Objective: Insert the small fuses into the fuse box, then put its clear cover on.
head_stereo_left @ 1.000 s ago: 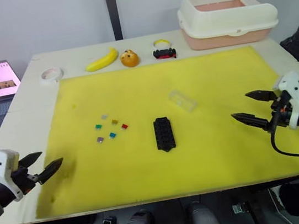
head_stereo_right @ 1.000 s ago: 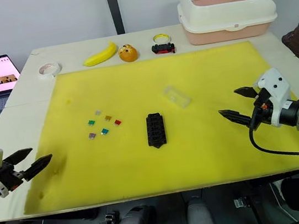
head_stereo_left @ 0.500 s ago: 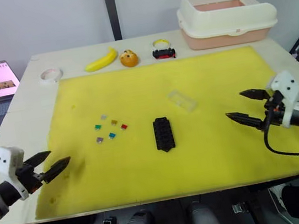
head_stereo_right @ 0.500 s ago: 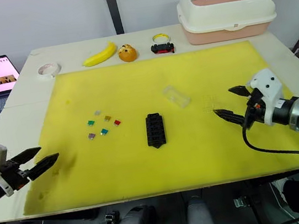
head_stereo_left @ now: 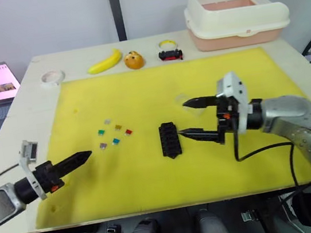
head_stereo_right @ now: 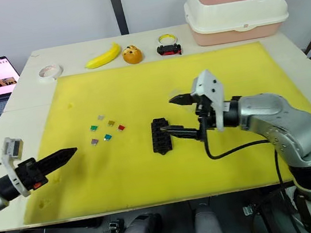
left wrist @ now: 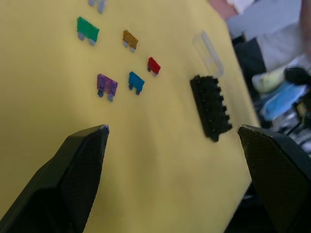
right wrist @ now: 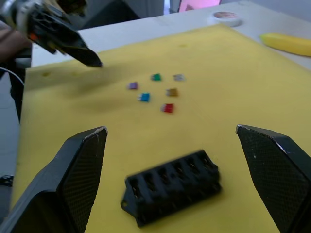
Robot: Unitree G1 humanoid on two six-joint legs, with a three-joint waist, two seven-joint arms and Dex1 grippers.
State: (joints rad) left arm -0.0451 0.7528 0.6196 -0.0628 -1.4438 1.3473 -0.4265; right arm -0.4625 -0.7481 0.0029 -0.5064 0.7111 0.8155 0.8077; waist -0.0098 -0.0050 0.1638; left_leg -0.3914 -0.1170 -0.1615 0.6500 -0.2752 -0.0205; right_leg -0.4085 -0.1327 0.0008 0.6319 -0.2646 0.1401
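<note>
so far nothing is done: the fuse box [head_stereo_right: 161, 135] sits empty just ahead of the right gripper [head_stereo_right: 176, 115], whose fingers are spread and hold nothing. the small fuses [head_stereo_left: 114, 134] lie loose on the yellow mat [head_stereo_left: 151, 169], ahead of the left gripper [head_stereo_left: 83, 157], which carries nothing; it is spread too. the clear cover [left wrist: 208, 52] lies beyond the box. a banana [head_stereo_right: 103, 56], tape roll [head_stereo_right: 51, 71], toy car [head_stereo_right: 169, 49] and bin [head_stereo_right: 236, 9] stand well clear; nothing blocks either gripper.
</note>
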